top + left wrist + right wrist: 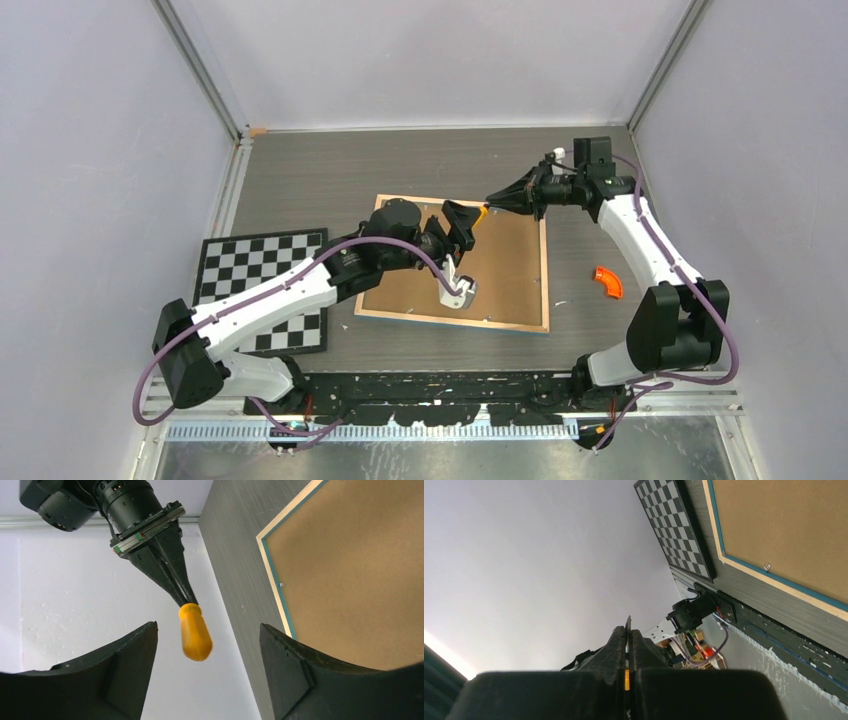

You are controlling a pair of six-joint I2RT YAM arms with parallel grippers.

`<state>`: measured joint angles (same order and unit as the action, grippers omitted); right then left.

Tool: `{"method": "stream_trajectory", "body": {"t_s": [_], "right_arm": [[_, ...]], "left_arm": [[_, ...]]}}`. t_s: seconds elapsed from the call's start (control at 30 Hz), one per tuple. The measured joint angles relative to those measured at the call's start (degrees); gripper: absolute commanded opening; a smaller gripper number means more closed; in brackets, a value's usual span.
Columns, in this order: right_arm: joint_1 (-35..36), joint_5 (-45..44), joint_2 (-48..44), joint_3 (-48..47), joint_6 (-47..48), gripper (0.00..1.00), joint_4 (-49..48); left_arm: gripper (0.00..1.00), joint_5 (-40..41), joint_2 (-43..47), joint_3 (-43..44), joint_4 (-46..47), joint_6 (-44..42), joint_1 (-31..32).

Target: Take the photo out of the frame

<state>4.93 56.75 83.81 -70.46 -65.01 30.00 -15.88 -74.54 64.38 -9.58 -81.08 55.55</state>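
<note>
Pinching an orange-handled tool, perhaps a screwdriver, above the frame, the right gripper offers it to the wide-open left gripper; an off-centre closure could drop it.

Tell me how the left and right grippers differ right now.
The left gripper is open and empty; the right gripper is shut on an orange tool handle. The left gripper faces the handle's free end; the right gripper pinches its narrow end. Both hang above the frame's far edge.
</note>
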Motion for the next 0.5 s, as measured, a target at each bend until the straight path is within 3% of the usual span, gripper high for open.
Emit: {"method": "stream_trajectory", "body": {"t_s": [0.5], "right_arm": [[2.4,0.6,-0.2,2.8,0.0,0.01,1.0]], "left_arm": [[0.5,-0.8,-0.2,-1.2,0.1,-8.1,0.0]]}}
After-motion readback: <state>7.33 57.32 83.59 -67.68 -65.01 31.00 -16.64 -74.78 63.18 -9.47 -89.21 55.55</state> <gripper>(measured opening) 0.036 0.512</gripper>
